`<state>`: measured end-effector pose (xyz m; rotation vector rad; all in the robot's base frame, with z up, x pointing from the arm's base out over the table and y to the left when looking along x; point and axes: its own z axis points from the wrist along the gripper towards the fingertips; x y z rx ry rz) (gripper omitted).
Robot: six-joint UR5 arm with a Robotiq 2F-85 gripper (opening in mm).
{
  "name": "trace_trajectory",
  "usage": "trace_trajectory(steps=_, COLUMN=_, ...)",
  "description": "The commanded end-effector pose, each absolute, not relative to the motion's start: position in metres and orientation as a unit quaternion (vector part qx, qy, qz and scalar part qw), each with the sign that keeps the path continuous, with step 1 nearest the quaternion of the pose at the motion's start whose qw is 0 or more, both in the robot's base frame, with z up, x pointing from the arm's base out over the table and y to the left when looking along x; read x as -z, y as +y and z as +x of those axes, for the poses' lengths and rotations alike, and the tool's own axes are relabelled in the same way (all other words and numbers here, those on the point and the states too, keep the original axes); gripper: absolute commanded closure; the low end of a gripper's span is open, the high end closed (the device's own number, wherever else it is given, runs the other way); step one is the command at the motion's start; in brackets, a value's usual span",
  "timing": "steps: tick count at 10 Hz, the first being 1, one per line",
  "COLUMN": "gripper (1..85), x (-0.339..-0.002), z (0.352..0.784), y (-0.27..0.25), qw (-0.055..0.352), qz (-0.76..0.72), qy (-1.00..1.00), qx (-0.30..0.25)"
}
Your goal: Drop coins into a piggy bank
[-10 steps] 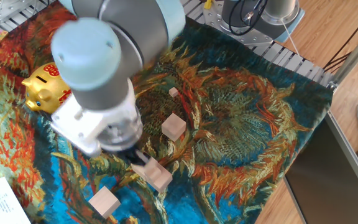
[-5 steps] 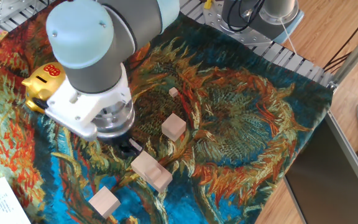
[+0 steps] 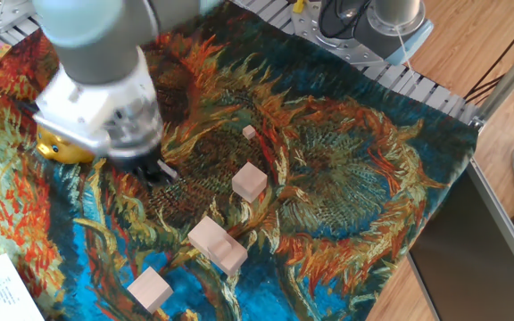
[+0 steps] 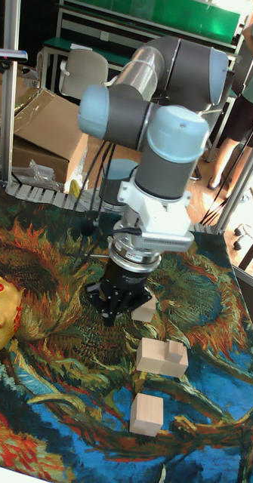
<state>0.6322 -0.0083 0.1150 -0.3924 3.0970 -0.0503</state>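
The gold piggy bank (image 3: 59,147) sits at the cloth's left edge, mostly hidden behind the arm in the fixed view. In the tall fixed view the piggy bank (image 4: 1,311) shows gold with red markings at the left border. My gripper (image 3: 157,169) hangs just right of it, above the cloth. Seen from the tall view, the gripper (image 4: 109,312) points down with its dark fingers drawn together. A small pale speck shows at the tips, too small to identify. No coin is clearly visible.
Pale wooden blocks lie on the sunflower-patterned cloth: one block (image 3: 250,181) in the middle, below it a long block (image 3: 217,243) with a small cube on top, another block (image 3: 150,290) near the front, and a tiny piece (image 3: 250,132) further back. Papers (image 3: 3,290) lie at the front left.
The gripper has travelled left from near the long block towards the piggy bank, now covering most of it in the fixed view. The blocks have stayed in place.
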Motion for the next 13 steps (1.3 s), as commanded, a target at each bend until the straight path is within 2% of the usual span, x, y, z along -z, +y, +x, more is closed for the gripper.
trace_trajectory(steps=1, gripper=84.3, x=-0.119, z=0.632, y=-0.027, qw=0.019, qz=-0.113, qy=0.993, qx=0.02)
trace_trajectory(steps=3, gripper=84.3, x=-0.12, z=0.632, y=-0.038, qw=0.017, qz=-0.109, qy=0.993, qx=0.042)
trace_trajectory(steps=6, gripper=84.3, x=-0.135, z=0.623, y=-0.114, qw=-0.005, qz=-0.245, qy=0.967, qx=0.064)
trace_trajectory(steps=9, gripper=84.3, x=-0.136, z=0.621, y=-0.096, qw=0.004, qz=-0.236, qy=0.972, qx=0.019)
trace_trajectory(steps=11, gripper=84.3, x=-0.136, z=0.622, y=-0.101, qw=0.003, qz=-0.262, qy=0.965, qx=0.028)
trace_trajectory(steps=13, gripper=84.3, x=-0.14, z=0.623, y=-0.137, qw=-0.008, qz=-0.36, qy=0.931, qx=0.055)
